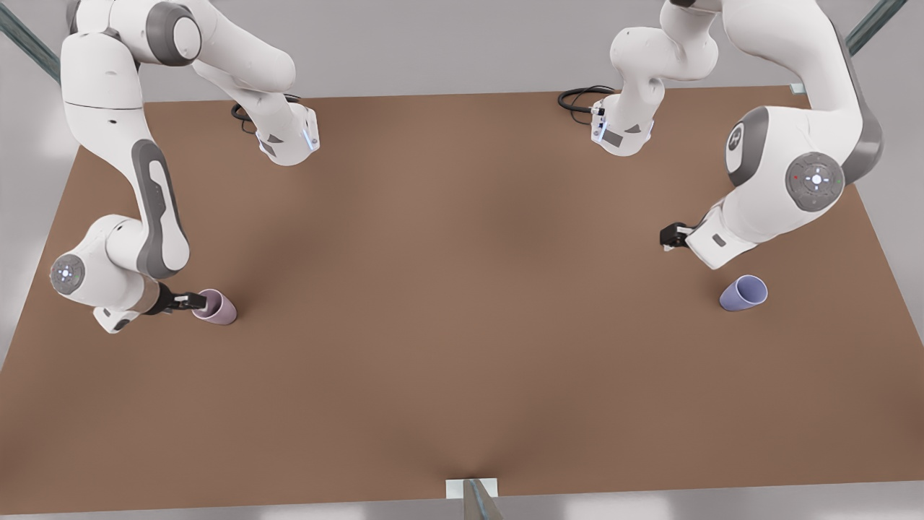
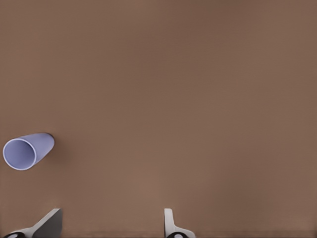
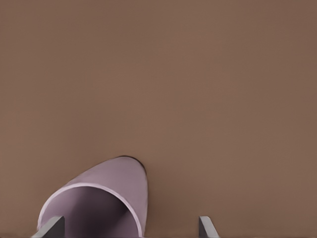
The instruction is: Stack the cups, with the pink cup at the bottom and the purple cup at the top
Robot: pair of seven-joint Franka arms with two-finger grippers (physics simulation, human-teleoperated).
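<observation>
Your right gripper [image 3: 131,229], fingers apart, is straddling the upright pink cup's [image 1: 215,306] rim. Your left gripper [image 2: 111,225] is hovering spread near the upright purple cup [image 1: 743,293] on the brown table [image 1: 462,303].

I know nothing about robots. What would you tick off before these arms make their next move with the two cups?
1. Pink cup standing mouth up: ok.
2. Purple cup standing mouth up: ok.
3. Right gripper lined up with the pink cup: ok, it is at the rim with its fingers open.
4. Pink cup gripped: not ok, nothing has closed on it.
5. Left gripper lined up with the purple cup: not ok, it is open and off to one side, apart from the cup.
6. Cups stacked: not ok, they stand far apart on the table.
</observation>
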